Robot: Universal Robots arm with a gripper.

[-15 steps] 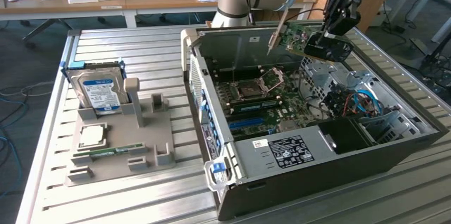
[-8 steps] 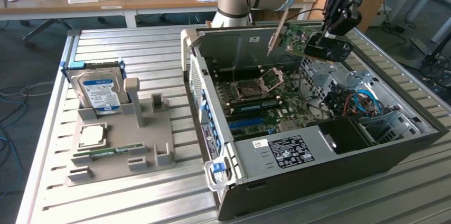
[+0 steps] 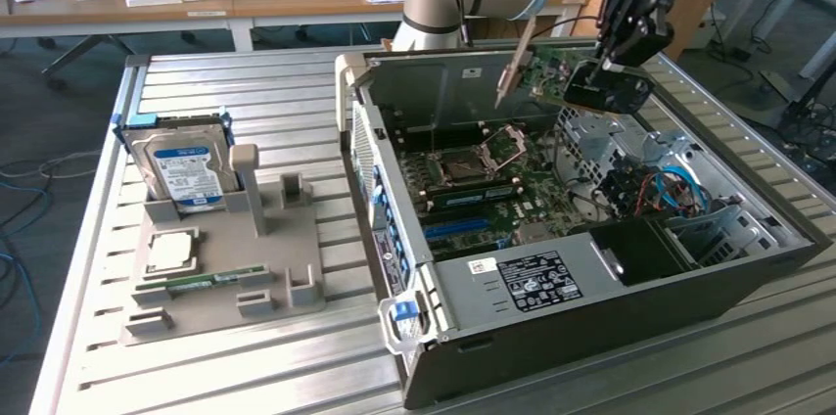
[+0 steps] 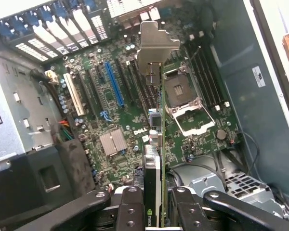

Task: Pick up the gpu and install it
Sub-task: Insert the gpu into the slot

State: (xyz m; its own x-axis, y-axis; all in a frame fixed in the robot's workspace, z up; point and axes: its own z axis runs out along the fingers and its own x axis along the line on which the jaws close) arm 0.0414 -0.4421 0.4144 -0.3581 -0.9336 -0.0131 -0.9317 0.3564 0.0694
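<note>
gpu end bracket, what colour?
Silvery grey, bare metal. The gpu bracket shows best in the wrist view.

The gpu sits in the gripper above the case, hard drive to the exterior view's left.

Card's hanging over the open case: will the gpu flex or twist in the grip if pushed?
Probably stiff: the gpu reads as a straight edge-on line. Held at one end by the gripper, its bracket end may lever sideways. Partly bare board, likely fragile.
</note>
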